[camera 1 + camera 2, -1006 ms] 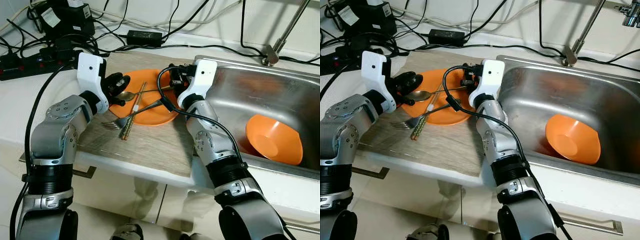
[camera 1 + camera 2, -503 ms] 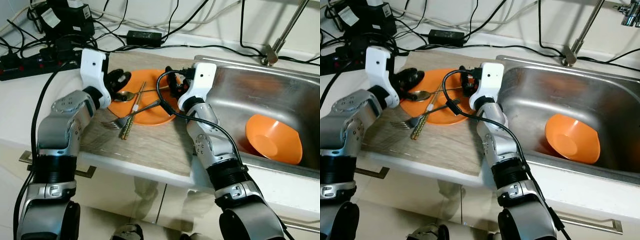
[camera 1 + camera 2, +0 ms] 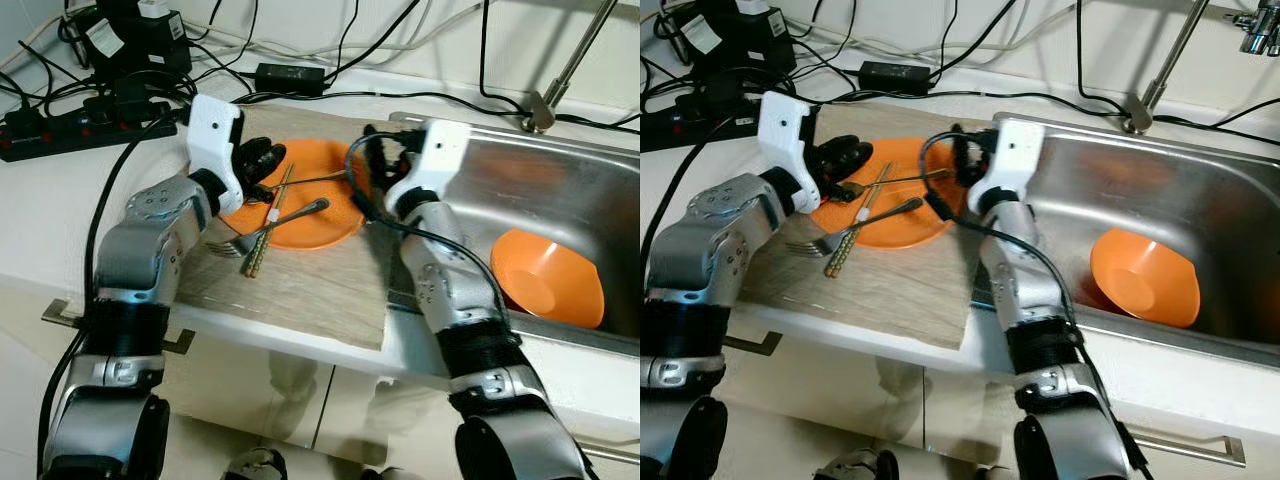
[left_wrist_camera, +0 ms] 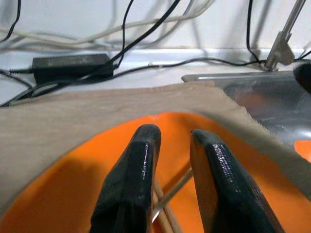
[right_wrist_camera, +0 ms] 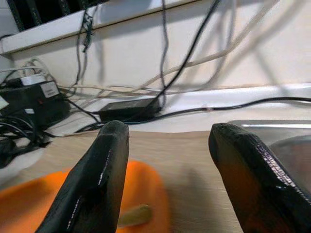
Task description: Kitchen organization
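Note:
An orange plate [image 3: 320,222] lies on a wooden board [image 3: 310,290] and carries a spoon [image 3: 850,188], a fork [image 3: 290,217] and chopsticks [image 3: 254,257]. My left gripper [image 3: 258,160] hovers over the plate's left part, next to the spoon's bowl. In the left wrist view this gripper [image 4: 170,138] has only a narrow gap between its fingers and nothing held, with the chopsticks and a thin handle beneath. My right gripper [image 3: 372,150] stands wide open at the plate's right rim by the sink's corner; in its wrist view [image 5: 167,131] nothing is between the fingers.
A steel sink [image 3: 560,190] on the right holds an orange bowl [image 3: 548,277], with the faucet [image 3: 560,80] behind it. A power strip, black boxes and many cables [image 3: 90,100] crowd the back left counter. A black adapter [image 3: 290,75] lies behind the board.
My left gripper has moved right, onto the plate's left part over the spoon. My right gripper has shifted right toward the sink's corner. The plate and cutlery have stayed put.

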### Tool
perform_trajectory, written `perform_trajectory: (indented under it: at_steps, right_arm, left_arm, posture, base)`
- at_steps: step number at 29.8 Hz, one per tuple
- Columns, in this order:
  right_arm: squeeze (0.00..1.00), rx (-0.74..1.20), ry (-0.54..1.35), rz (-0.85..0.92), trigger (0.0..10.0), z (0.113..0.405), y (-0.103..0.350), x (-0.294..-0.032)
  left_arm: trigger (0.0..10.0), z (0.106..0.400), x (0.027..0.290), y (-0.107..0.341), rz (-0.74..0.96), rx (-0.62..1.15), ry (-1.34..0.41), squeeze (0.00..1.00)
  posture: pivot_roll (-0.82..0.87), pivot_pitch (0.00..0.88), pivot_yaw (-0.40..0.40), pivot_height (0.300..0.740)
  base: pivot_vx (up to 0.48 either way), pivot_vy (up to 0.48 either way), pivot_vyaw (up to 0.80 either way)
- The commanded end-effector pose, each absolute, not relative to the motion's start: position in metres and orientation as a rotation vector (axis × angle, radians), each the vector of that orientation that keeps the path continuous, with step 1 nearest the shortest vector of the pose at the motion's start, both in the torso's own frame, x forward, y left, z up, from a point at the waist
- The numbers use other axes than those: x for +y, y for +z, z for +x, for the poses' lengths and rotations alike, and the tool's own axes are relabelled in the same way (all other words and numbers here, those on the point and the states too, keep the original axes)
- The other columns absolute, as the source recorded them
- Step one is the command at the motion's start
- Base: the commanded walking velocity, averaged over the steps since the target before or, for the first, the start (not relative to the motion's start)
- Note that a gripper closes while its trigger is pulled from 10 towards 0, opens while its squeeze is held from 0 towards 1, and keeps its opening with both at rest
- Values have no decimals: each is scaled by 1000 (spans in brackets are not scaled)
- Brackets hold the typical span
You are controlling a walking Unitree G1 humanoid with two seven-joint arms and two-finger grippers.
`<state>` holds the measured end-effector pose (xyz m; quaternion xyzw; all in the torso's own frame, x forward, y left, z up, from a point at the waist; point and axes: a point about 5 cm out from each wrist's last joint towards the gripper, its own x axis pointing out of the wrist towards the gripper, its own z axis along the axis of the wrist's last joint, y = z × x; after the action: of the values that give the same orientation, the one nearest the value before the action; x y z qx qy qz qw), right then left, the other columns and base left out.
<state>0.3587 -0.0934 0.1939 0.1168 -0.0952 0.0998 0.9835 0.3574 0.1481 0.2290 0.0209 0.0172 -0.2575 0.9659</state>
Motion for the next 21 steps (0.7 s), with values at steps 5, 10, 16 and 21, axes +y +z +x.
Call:
perform_trajectory:
  at_steps: [5, 10, 16, 21]
  right_arm:
    - [0, -196, 163, 226, 10000, 351, 193, -107]
    - [0, -191, 169, 221, 10000, 347, 190, -103]
    - [0, -193, 182, 204, 10000, 346, 194, -106]
    - [0, -191, 169, 211, 10000, 347, 194, -108]
  left_arm:
    - [10000, 366, 148, 216, 55, 84, -497, 0]
    - [10000, 368, 160, 204, 86, 133, -479, 0]
    - [10000, 368, 178, 192, 143, 200, -451, 0]
    - [10000, 369, 182, 197, 145, 195, -455, 0]
  posture:
    - [-36, 0, 9, 740]
    - [-36, 0, 10, 740]
    - [-35, 0, 14, 740]
    - [-28, 0, 15, 740]
  base:
    - [0, 0, 0]
    - [0, 0, 0]
    - [0, 0, 0]
    - [0, 0, 0]
